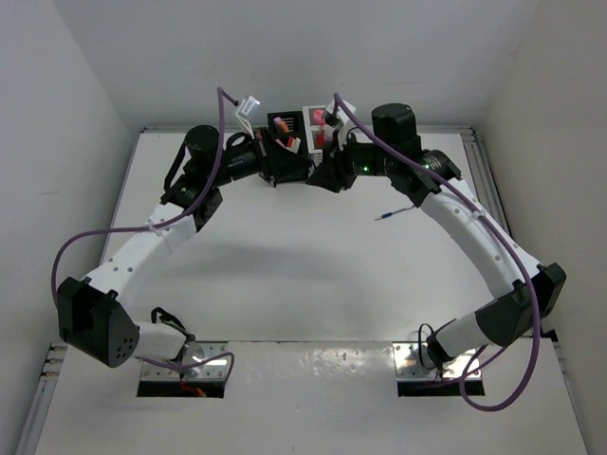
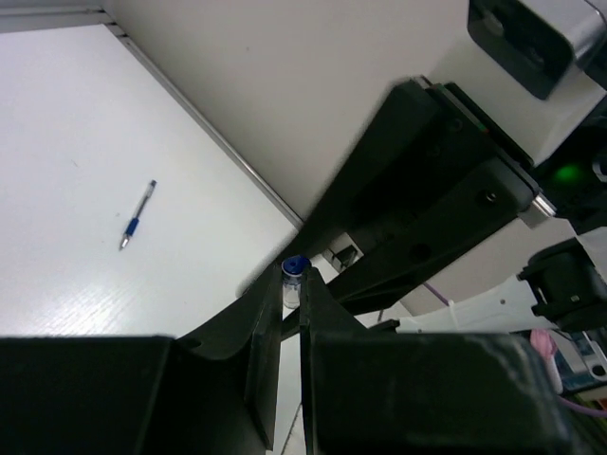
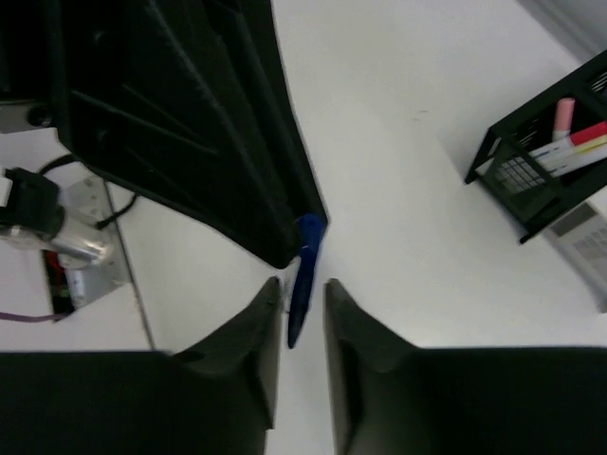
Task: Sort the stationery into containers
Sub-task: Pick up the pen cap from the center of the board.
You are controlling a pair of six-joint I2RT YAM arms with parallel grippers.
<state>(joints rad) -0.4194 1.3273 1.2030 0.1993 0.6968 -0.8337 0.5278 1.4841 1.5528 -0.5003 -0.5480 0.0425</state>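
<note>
**Blue pen handover beside the holders**

Your left gripper [image 2: 292, 294] is clamped on the blue pen [image 3: 305, 251], close to the black holder [image 3: 486, 156]. Your right gripper [image 3: 301, 294] straddles it with jaws parted, gripping nothing. Close squarely on the barrel before the left lets go. Count: two holders, the black one and the white holder [image 3: 583, 232]. Two pens are outside them: this one and a loose pen [image 2: 137, 216] on the table [image 2: 76, 114].

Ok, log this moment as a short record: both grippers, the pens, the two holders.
left gripper: shut on a blue pen
right gripper: jaws apart on either side of that same pen, contact unclear
loose pen: lying flat on the table, to the right of both grippers
black holder: upright, pink and red items inside
white holder: right beside the black one
</note>
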